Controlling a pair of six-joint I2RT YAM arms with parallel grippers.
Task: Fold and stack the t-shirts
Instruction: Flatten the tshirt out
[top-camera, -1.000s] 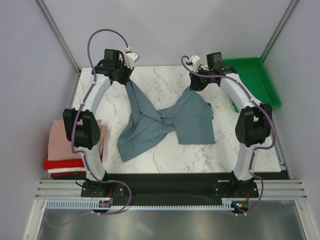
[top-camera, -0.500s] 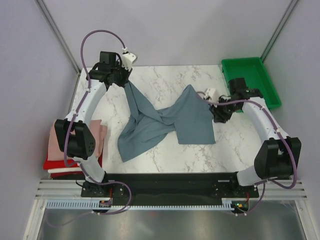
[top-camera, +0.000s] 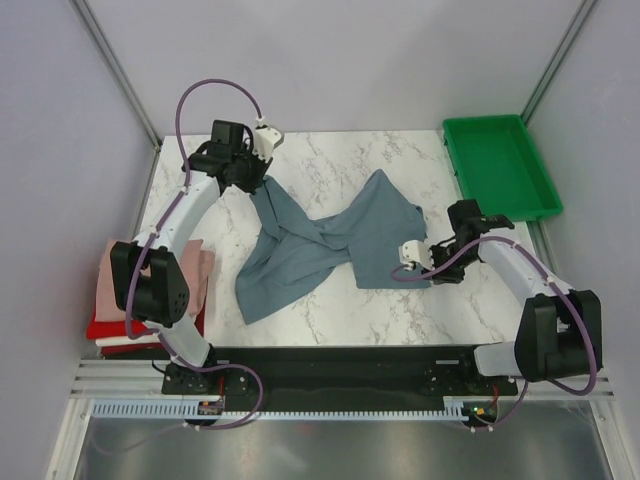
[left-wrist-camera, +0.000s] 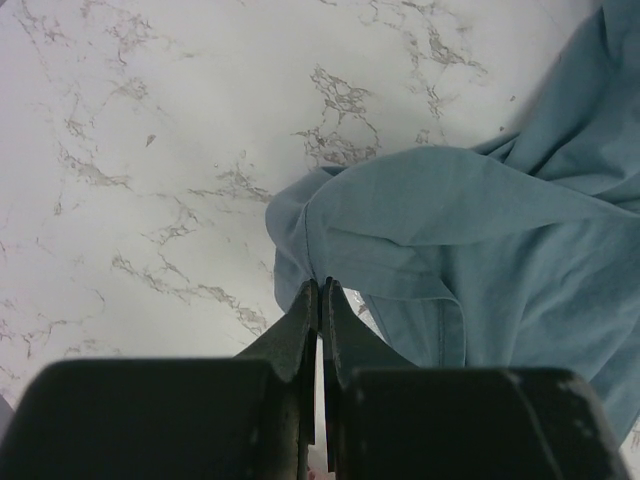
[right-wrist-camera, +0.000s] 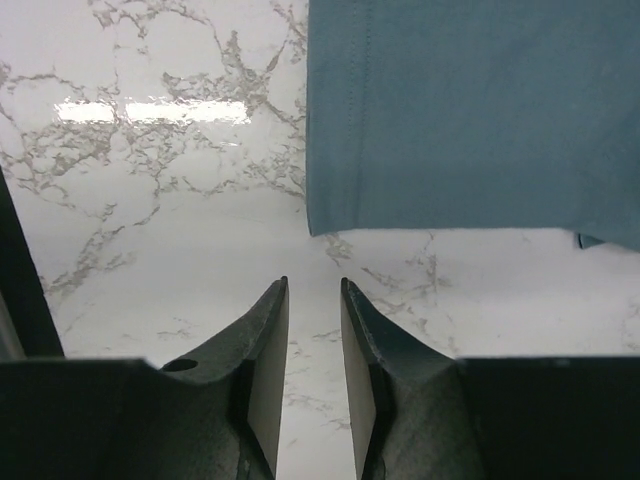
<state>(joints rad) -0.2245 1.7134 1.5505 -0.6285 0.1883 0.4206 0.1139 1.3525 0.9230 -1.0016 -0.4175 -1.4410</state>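
At the left edge lies a stack (top-camera: 118, 280) of folded tees, pink on top, red and white below. The left gripper (left-wrist-camera: 320, 290) has its jaws pressed together on a hem corner of the blue-grey shirt (top-camera: 330, 245), far left on the marble table (top-camera: 330, 160). The shirt is soft, wrinkled and twisted in the middle; its long axis goes from near-left to far-right. The right gripper (right-wrist-camera: 313, 292), jaws a little apart, is over bare marble just beside the shirt's near-right corner. A green plastic tray (top-camera: 497, 165) sits far right
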